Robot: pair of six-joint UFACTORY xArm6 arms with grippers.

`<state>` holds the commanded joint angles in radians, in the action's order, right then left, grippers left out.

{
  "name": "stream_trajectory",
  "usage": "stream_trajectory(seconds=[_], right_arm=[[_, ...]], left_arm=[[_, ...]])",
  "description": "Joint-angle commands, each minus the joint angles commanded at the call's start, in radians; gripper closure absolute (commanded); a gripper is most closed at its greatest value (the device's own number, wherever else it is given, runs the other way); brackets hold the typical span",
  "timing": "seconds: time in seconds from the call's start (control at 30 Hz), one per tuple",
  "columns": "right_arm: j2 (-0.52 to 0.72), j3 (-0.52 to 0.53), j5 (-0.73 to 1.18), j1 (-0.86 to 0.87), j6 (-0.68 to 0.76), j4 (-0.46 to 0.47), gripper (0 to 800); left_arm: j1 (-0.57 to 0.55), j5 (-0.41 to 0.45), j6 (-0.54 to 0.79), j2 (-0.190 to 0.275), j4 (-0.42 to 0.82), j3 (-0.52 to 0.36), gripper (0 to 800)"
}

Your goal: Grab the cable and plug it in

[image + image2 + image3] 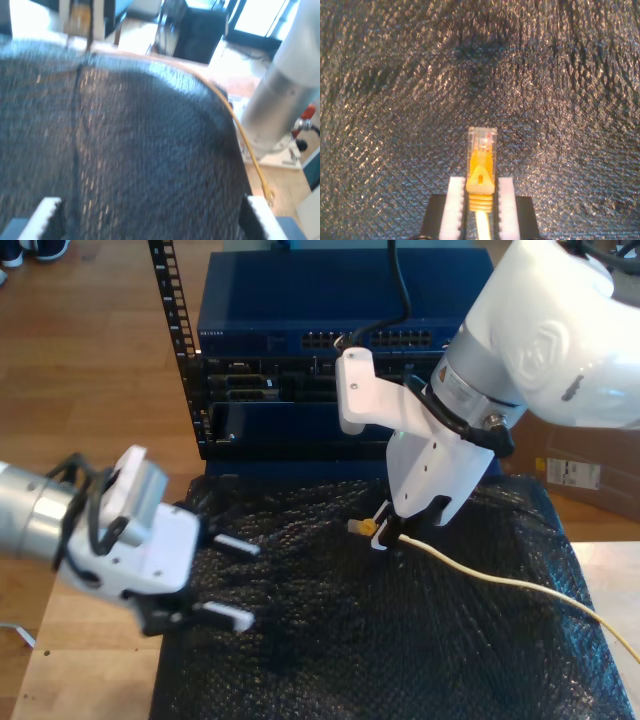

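The yellow cable [500, 580] trails across the black mat [330, 640] toward the exterior view's right. Its clear plug [481, 145] sticks out from between the white pads [455, 200] of my second gripper [481, 182], which is shut on the yellow boot just behind the plug. In the exterior view that gripper [385, 533] hovers well above the mat's far half, in front of the rack. My first gripper [245, 585] stands open at the exterior view's left, over the mat's edge, with nothing between its fingers [47, 210]. The first wrist view shows the cable [245, 140] beyond the mat.
A rack of blue network gear [330, 300] with rows of ports [410, 338] stands behind the mat. A cardboard box [580, 470] sits at the exterior view's right. Wooden table top surrounds the mat. The other arm's silver body [280, 100] looms in the first wrist view.
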<state>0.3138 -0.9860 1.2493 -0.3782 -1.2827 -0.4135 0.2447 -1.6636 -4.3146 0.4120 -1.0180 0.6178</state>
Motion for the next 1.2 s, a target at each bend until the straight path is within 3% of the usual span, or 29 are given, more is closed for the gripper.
stream_trajectory(seconds=[0.37,0.87,0.93,1.07,1.2], right_arm=[[0.012,-0.002,0.017,-0.003,0.002,-0.011,793],[0.012,0.003,0.020,-0.008,0.002,-0.011,793],[0.012,0.003,0.021,-0.006,0.002,-0.012,793],[0.012,0.003,0.023,-0.006,0.002,-0.025,793],[0.012,0.003,0.026,-0.006,0.000,-0.028,793]], left_arm=[[-0.187,0.153,-0.040,-0.038,-0.023,0.055,0],[-0.221,0.170,-0.029,-0.049,-0.058,0.092,7],[-0.221,0.170,-0.029,-0.049,-0.058,0.092,40],[-0.219,0.170,-0.018,-0.049,-0.060,0.094,187],[-0.218,0.169,-0.003,-0.049,-0.063,0.094,207]])
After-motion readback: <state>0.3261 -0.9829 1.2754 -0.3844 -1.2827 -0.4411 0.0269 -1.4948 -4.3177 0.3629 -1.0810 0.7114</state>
